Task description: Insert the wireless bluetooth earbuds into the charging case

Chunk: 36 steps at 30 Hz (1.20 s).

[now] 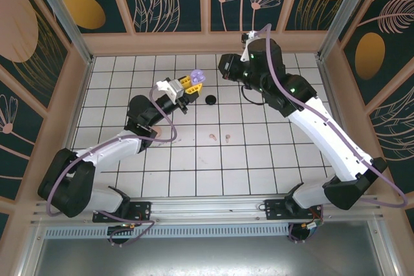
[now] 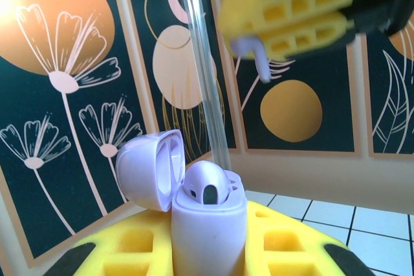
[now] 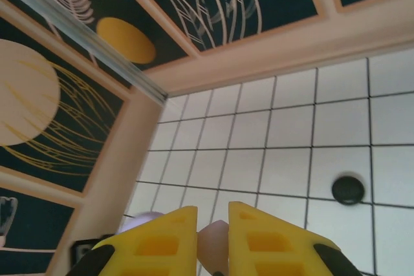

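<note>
Earbud (image 2: 257, 59), lilac, was held pinched in the right gripper (image 2: 291, 21) just above the charging case (image 2: 208, 227), stem pointed down towards it. The case, lid open with another bud (image 2: 207, 189) seated inside, was clamped upright in the left gripper (image 1: 183, 95).

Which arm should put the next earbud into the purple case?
Right. The right gripper pinches a lilac earbud, stem down, close to the open lilac case. The left gripper is busy holding that case. A second earbud already sits inside.
</note>
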Each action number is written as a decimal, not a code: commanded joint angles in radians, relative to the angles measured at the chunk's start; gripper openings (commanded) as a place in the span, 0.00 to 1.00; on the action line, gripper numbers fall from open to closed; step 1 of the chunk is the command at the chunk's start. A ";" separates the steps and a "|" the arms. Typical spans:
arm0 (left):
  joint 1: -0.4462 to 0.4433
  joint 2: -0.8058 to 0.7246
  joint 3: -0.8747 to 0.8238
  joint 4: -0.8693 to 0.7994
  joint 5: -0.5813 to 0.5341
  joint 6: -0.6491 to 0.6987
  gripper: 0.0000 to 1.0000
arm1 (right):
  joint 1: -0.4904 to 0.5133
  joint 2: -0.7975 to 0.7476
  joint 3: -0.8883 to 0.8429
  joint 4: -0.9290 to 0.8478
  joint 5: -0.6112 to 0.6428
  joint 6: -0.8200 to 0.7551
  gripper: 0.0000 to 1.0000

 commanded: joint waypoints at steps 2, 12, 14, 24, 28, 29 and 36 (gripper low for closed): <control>-0.014 0.028 0.053 0.048 0.023 -0.009 0.00 | -0.005 0.029 0.030 0.081 -0.063 -0.029 0.16; -0.022 0.083 0.082 0.140 0.008 -0.090 0.00 | 0.010 -0.011 -0.098 0.259 -0.115 0.007 0.16; -0.023 0.089 0.088 0.145 0.008 -0.095 0.00 | 0.015 -0.015 -0.114 0.276 -0.114 0.010 0.16; -0.025 0.092 0.101 0.138 0.013 -0.095 0.00 | 0.034 -0.012 -0.148 0.310 -0.120 0.024 0.16; -0.025 0.088 0.101 0.133 0.014 -0.096 0.00 | 0.038 -0.005 -0.150 0.321 -0.122 0.029 0.16; -0.025 0.087 0.101 0.132 0.014 -0.096 0.00 | 0.039 -0.004 -0.149 0.323 -0.124 0.030 0.16; -0.025 0.084 0.104 0.129 0.011 -0.096 0.00 | 0.050 0.003 -0.160 0.327 -0.132 0.036 0.16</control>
